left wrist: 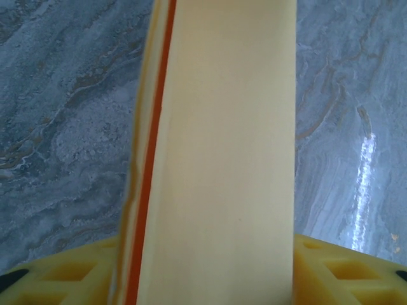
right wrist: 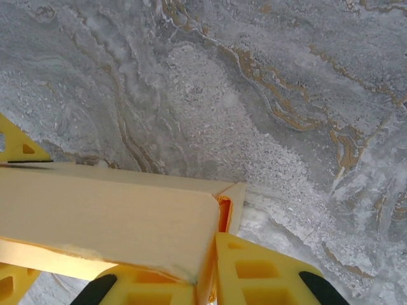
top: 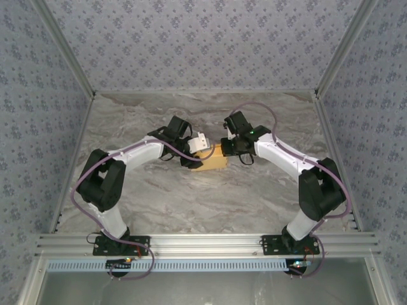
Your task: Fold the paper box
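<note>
The paper box (top: 213, 160) lies in the middle of the view from above, on a grey table (top: 159, 203) with swirly lines like stone. The box is thin, smooth card, yellow-orange and plain. The left gripper (top: 196, 157) is at the box's left end and the right gripper (top: 227, 151) is at its right end. In the left wrist view the box (left wrist: 222, 159) is a long flat strip going up the middle, with a bright orange line along its left edge. The left gripper (left wrist: 203, 283) is about half open, and its chunky yellow fingers (left wrist: 337, 270) sit on both sides of the strip, not yet holding it. In the right wrist view the box (right wrist: 108, 216) fills the lower left, with a sharp fold and a small flap at its corner. The right gripper (right wrist: 206, 283) is almost closed, and its yellow fingers (right wrist: 267, 273) pinch the thin card edge between them.
</note>
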{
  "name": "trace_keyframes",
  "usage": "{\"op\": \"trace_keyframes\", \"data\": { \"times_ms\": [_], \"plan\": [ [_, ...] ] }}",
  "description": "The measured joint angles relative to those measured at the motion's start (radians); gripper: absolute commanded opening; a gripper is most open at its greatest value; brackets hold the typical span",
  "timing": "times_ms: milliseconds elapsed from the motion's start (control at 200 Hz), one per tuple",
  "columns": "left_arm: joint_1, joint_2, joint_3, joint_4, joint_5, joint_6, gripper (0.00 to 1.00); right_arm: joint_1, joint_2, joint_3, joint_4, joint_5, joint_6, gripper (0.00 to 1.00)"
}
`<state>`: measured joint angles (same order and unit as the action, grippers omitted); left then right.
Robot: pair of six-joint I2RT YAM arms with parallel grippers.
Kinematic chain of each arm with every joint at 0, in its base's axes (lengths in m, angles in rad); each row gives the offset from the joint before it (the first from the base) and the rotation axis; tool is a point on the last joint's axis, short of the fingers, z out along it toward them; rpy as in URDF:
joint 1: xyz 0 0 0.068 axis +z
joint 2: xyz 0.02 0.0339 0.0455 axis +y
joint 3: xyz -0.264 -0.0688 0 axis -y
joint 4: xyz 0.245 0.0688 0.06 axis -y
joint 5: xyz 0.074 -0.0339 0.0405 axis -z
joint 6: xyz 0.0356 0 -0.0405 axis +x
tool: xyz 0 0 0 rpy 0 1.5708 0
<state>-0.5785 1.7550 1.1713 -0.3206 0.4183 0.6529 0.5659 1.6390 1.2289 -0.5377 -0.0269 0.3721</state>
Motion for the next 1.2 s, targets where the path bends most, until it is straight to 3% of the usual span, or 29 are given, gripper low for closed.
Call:
{"op": "trace_keyframes", "data": {
  "times_ms": [180, 225, 285, 305, 320, 580, 675, 760, 954, 1089, 1199],
  "plan": [
    [0.007, -0.126, -0.110, 0.099, -0.035, -0.117, 0.67, 0.028, 0.000, -0.007, 0.021, 0.029, 0.022, 0.13],
    [0.010, -0.177, -0.142, 0.128, -0.049, -0.156, 0.81, 0.034, 0.000, -0.007, 0.023, 0.040, 0.029, 0.13],
    [0.012, -0.254, -0.181, 0.169, -0.074, -0.216, 0.85, 0.040, -0.001, -0.008, 0.023, 0.055, 0.036, 0.13],
    [0.014, -0.282, -0.192, 0.183, -0.083, -0.235, 0.97, 0.043, -0.001, -0.008, 0.023, 0.059, 0.039, 0.13],
    [0.014, -0.298, -0.200, 0.193, -0.091, -0.256, 0.99, 0.044, -0.001, -0.008, 0.023, 0.062, 0.040, 0.13],
    [0.064, -0.480, -0.273, 0.253, -0.183, -0.680, 0.99, 0.058, -0.010, -0.032, 0.049, 0.106, 0.074, 0.12],
    [0.075, -0.468, -0.271, 0.220, -0.230, -0.841, 0.83, 0.059, -0.011, -0.035, 0.057, 0.112, 0.085, 0.12],
    [0.065, -0.428, -0.259, 0.177, -0.252, -0.903, 0.64, 0.059, -0.011, -0.035, 0.059, 0.116, 0.093, 0.12],
    [-0.019, -0.323, -0.177, 0.062, -0.313, -0.964, 0.63, 0.060, -0.011, -0.035, 0.058, 0.119, 0.112, 0.12],
    [-0.056, -0.321, -0.166, 0.030, -0.348, -0.966, 0.44, 0.063, -0.011, -0.036, 0.057, 0.124, 0.122, 0.12],
    [-0.058, -0.319, -0.164, 0.011, -0.376, -0.968, 0.38, 0.068, -0.011, -0.036, 0.057, 0.131, 0.131, 0.12]
  ]
}}
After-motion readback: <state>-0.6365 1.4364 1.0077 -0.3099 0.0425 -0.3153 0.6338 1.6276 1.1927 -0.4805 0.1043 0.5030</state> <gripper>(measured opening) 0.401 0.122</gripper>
